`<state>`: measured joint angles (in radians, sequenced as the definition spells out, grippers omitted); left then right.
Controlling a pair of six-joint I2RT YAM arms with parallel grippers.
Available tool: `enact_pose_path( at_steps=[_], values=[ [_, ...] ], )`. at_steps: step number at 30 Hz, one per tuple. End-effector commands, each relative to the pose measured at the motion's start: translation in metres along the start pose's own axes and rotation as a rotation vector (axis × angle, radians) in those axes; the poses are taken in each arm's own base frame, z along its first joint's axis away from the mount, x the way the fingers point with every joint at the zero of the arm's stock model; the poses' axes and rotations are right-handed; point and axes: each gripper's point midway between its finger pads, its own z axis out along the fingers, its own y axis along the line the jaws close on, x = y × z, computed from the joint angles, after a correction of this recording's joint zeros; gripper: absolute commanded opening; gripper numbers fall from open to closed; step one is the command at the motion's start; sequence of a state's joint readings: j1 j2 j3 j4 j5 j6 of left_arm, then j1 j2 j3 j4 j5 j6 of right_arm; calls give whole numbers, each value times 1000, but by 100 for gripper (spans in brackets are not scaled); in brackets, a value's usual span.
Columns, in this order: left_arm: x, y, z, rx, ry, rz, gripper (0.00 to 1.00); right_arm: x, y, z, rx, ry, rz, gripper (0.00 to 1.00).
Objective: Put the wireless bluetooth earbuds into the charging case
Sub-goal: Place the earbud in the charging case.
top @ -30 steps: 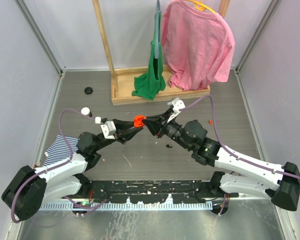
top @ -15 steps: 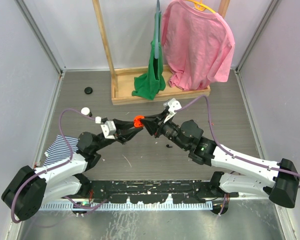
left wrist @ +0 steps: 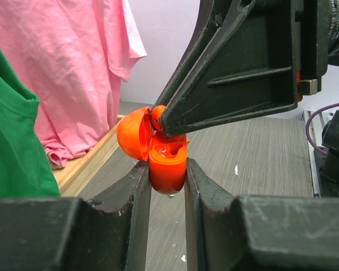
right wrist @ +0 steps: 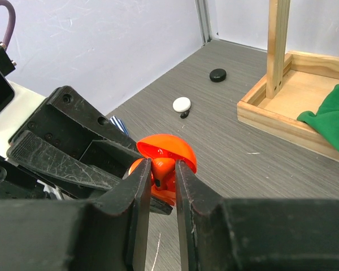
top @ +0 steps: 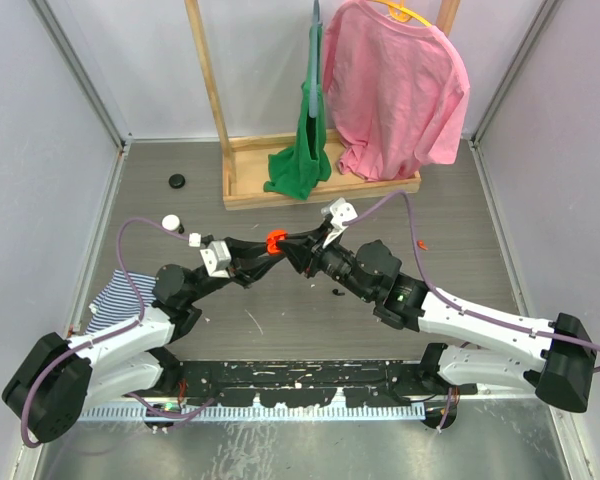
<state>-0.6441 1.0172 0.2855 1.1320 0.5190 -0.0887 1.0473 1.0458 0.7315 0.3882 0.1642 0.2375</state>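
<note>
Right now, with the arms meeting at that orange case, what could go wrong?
The right tool pinches the orange earbud at the open charging case; misaligned, it may jam on the rim or pop free. The left tool holds the case only by its lower sides, so a push might twist it loose. The open lid, close beside the right tool, could get knocked.

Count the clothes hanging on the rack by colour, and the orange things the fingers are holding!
Pink shirt: 1
Green garment: 1
Orange charging case: 1
Orange earbud: 1
Total: 4
</note>
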Motion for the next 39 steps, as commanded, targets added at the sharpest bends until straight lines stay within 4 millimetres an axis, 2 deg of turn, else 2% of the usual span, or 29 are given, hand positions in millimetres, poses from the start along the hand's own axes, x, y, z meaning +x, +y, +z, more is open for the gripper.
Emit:
enact_pose_path(
  at_steps=[1,5,10,16,19,28,33,39],
  values=[
    [-24,2,3,-15,-78,45,0,-35,13,4,-29,-97,10,19],
    [-24,4,2,-26,-78,42,0,-34,11,4,-20,-96,10,23],
    [-22,4,2,-27,-75,41,0,-37,9,1,-7,-103,4,35],
    [-21,4,2,-24,-72,37,0,-40,8,-2,2,-106,3,45],
    [-20,3,2,-24,-70,35,0,-42,8,-3,3,-103,-2,47],
    [-15,5,-2,-41,-52,28,0,-53,-13,-11,130,-87,-25,52],
    [-5,5,-12,-72,-21,10,0,-45,-18,-9,165,-37,-23,54],
    [5,6,-24,-109,19,2,0,-25,-33,-8,245,53,-45,60]
  ],
)
